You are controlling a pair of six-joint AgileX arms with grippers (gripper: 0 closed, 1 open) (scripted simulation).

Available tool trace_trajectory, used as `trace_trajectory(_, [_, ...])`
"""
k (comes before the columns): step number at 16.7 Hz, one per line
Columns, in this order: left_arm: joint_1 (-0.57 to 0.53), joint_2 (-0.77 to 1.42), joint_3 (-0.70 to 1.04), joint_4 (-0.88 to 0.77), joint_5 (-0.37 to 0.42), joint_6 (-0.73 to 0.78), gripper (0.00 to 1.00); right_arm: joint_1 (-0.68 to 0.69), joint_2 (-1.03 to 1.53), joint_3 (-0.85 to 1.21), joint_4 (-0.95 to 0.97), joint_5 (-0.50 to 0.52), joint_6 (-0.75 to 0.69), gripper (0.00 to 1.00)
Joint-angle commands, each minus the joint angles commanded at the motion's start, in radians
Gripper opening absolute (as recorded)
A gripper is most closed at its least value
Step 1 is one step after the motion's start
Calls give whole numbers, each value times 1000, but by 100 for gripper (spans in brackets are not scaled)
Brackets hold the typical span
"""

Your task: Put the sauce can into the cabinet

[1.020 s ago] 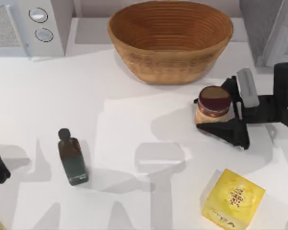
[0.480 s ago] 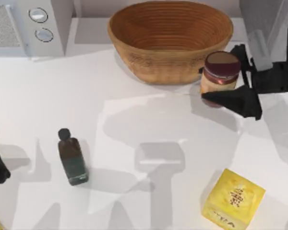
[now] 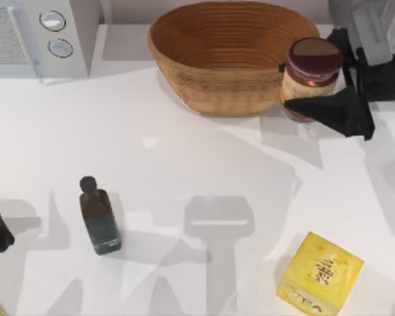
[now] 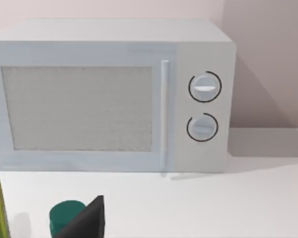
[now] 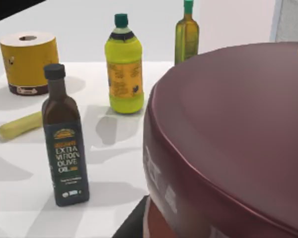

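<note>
At the top view's one-to-two o'clock edge, the cabinet [image 3: 355, 10] shows as a cut-off grey corner beyond the right arm. The white surface [image 3: 204, 164] spreads below it, with the microwave [image 3: 36, 36] at eleven o'clock and the wicker basket [image 3: 234, 56] at twelve, its bowl bare inside. The left wrist view faces the microwave [image 4: 109, 96] front on, showing its speckled door and two knobs, plus a green cap [image 4: 67, 218] half hidden behind a dark finger; whether the left end effector is spread or pressed together cannot be told, and the left arm is parked at nine o'clock. The yellow cube box [image 3: 319, 274] sits at five o'clock, the dark green bottle [image 3: 99, 216] at eight. The right end effector [image 3: 322, 82] pinches the sauce can [image 3: 311, 76] at two o'clock, just beside the basket's right rim and short of the cabinet. In the right wrist view the can's maroon lid [image 5: 228, 144] looms close, and beyond it stand an olive oil bottle [image 5: 64, 141], a yellow bottle [image 5: 123, 67], a slim green bottle [image 5: 187, 32], a yellow roll [image 5: 30, 62] and a pale yellow stick [image 5: 20, 125].
</note>
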Motion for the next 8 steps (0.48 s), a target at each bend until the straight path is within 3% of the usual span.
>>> trace_trajectory(8, [0,0,0,0,0,0,100,36,-173,-141,-25,35,53,0])
